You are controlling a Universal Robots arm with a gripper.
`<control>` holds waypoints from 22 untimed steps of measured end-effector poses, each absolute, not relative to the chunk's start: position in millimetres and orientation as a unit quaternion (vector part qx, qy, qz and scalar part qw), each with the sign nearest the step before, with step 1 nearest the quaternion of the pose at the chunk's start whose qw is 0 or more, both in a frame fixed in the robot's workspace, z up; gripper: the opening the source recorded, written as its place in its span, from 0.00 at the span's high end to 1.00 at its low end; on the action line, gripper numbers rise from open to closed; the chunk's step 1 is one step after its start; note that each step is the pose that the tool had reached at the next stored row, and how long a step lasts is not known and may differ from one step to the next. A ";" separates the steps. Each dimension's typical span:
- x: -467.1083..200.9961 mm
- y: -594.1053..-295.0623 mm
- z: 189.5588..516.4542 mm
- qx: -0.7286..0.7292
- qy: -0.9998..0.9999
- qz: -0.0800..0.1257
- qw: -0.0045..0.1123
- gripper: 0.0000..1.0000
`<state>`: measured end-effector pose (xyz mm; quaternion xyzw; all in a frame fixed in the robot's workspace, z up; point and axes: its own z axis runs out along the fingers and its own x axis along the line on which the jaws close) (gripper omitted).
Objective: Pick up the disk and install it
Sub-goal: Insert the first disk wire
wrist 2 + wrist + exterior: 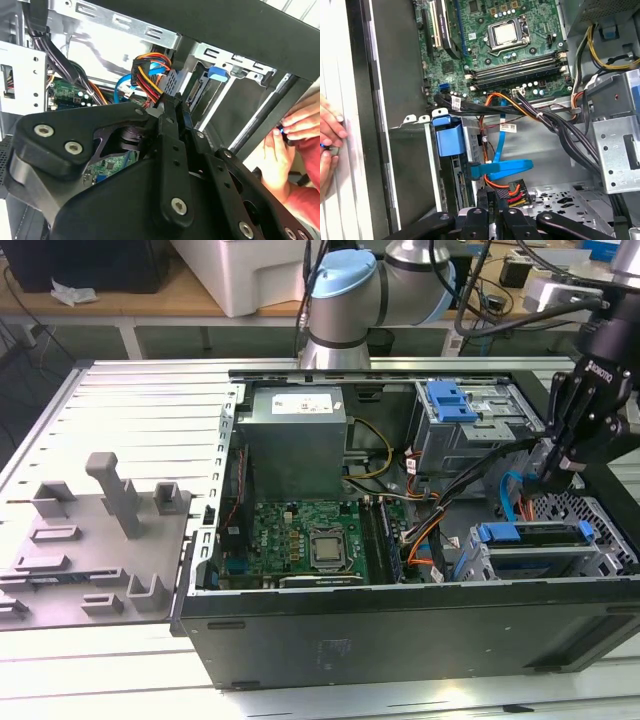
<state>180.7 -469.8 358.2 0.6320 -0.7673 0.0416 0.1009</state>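
While the arm hangs over the open computer case [400, 630], I see the gripper [550, 478] lowered into the case's end on the exterior view's right. In both wrist views its fingers [167, 117] are drawn close together, and they seem to have something thin held between them.

The disk [525, 536] sits slotted in the metal drive cage [600, 555] at the case's near corner on the exterior view's right. Its blue carrier [449, 139] stands out at the cage mouth in the first wrist view. The gripper is just beside that cage and clear of the disk.

A flat blue cable [502, 167] and a plug on red and orange wires [516, 192] lie close by the fingertips. The motherboard [310, 540] lies flat mid-case, with the grey power supply [295, 435] behind it. A blue latch piece [450, 400] tops a second cage at the back.

A person's hand [282, 147] rests outside the case wall. On the exterior view's left, a grey fixture tray [90, 540] lies on the table.
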 end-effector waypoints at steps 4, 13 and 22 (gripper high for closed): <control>180.6 -482.1 358.2 0.634 -0.768 0.030 0.090 0.82; 180.2 -497.9 358.2 0.649 -0.757 0.017 0.076 0.82; 178.7 -499.8 358.2 0.666 -0.742 0.020 0.075 0.82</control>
